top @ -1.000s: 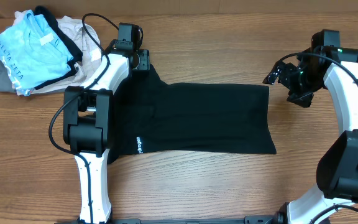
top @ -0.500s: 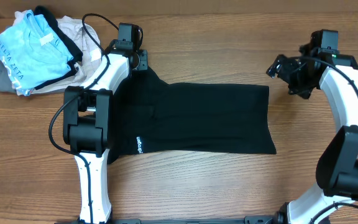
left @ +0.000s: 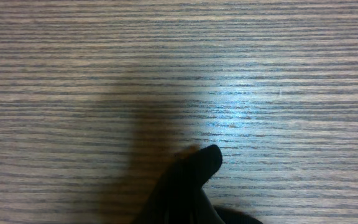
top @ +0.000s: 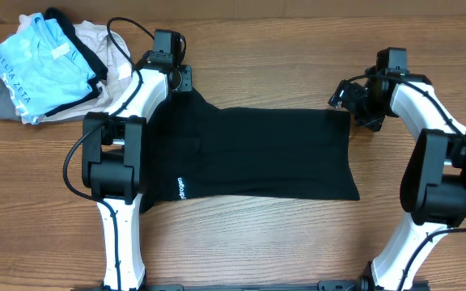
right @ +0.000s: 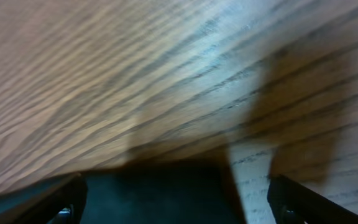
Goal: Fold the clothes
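Note:
The clothes, a black T-shirt (top: 257, 153), lie flat as a long band across the middle of the table, with a small white logo (top: 180, 189) at the left end. My left gripper (top: 182, 83) sits at the shirt's far left corner and is shut on it. In the left wrist view a pinched peak of black fabric (left: 194, 180) rises from the bottom edge and the fingers are hidden. At the shirt's far right corner my right gripper (top: 345, 99) stands open, its fingers (right: 303, 202) wide apart with the black fabric edge (right: 160, 193) between them.
A heap of other garments lies at the far left of the table: a light blue shirt with lettering (top: 35, 69), a beige piece (top: 108, 44) and a grey piece (top: 1, 101). Bare wood table (top: 265, 48) surrounds the black shirt.
My left gripper has shut on the shirt's far left corner. The right arm has swung left and down from off the shirt to its far right corner, staying open.

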`<state>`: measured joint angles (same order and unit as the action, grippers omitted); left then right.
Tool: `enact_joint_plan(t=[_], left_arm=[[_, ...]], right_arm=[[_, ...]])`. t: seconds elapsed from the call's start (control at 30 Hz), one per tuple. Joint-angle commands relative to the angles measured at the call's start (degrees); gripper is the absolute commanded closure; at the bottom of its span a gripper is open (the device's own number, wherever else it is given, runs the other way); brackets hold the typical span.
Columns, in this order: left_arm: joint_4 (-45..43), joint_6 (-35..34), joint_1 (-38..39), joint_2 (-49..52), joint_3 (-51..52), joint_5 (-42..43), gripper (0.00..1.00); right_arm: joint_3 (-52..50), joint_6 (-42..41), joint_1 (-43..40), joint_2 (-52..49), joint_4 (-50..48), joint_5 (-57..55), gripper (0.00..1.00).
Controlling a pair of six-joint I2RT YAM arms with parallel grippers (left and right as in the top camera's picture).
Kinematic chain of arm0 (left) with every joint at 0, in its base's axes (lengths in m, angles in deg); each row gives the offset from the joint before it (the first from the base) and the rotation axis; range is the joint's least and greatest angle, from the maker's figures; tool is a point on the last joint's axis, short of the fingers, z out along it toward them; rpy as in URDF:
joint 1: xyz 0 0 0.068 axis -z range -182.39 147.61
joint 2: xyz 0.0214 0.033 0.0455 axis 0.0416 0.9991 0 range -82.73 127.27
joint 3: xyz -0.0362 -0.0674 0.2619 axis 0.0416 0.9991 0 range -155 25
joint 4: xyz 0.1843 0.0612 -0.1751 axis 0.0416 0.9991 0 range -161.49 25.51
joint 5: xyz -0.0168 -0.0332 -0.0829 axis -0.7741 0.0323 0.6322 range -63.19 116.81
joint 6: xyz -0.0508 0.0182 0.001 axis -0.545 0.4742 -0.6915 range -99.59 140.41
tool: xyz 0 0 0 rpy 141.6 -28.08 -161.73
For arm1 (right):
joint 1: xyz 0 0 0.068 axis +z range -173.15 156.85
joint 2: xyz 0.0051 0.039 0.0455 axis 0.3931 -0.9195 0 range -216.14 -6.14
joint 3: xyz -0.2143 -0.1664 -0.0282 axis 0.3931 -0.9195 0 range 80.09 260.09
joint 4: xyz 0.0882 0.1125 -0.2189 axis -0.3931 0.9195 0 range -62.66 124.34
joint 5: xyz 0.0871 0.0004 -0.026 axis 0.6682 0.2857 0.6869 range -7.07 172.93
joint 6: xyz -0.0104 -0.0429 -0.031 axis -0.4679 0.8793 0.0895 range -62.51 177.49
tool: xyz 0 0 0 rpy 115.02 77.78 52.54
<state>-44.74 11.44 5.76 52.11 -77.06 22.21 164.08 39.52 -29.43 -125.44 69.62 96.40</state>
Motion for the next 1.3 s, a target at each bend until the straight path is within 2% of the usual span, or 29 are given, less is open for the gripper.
enact_joint_plan(t=[0.0, 0.1, 0.17, 0.2, 0.23, 0.27, 0.47, 0.6, 0.8, 1.07, 1.27], left_arm=[[1.2, 0.0, -0.2, 0.8, -0.3, -0.3, 0.96], [1.1, 0.0, -0.2, 0.8, -0.3, -0.3, 0.96], [1.1, 0.0, -0.2, 0.8, -0.3, -0.3, 0.96], [1.2, 0.0, -0.2, 0.8, -0.3, -0.3, 0.96], [1.3, 0.0, -0.2, 0.8, -0.3, -0.3, 0.96], [1.4, 0.0, -0.2, 0.8, -0.3, -0.3, 0.96], [1.8, 0.0, -0.2, 0.8, -0.3, -0.3, 0.96], [1.7, 0.0, -0.2, 0.8, -0.3, -0.3, 0.96], [1.7, 0.0, -0.2, 0.8, -0.3, -0.3, 0.96], [1.8, 0.0, -0.2, 0.8, -0.3, -0.3, 0.96], [1.8, 0.0, -0.2, 0.8, -0.3, -0.3, 0.96]], right_arm=[[-0.3, -0.1, -0.1, -0.7, -0.2, -0.1, 0.07], [-0.3, -0.1, -0.1, -0.7, 0.0, -0.2, 0.11], [-0.3, 0.0, -0.1, -0.7, 0.0, -0.2, 0.18], [-0.3, 0.0, -0.1, -0.7, 0.0, -0.2, 0.24], [-0.3, -0.1, -0.1, -0.7, 0.0, -0.2, 0.44], [-0.3, -0.6, -0.1, -0.7, -0.1, -0.2, 0.59], [-0.3, -1.8, -0.1, -0.7, 0.0, -0.9, 0.56], [-0.4, -1.8, 0.0, -0.8, 0.7, -3.4, 0.47], [-0.4, -1.8, 1.6, -1.3, 1.3, -6.8, 0.48], [-0.4, -3.1, 5.7, -2.3, 1.5, -13.0, 0.54], [-0.3, -5.0, 6.1, -2.5, 1.5, -14.9, 0.67]])
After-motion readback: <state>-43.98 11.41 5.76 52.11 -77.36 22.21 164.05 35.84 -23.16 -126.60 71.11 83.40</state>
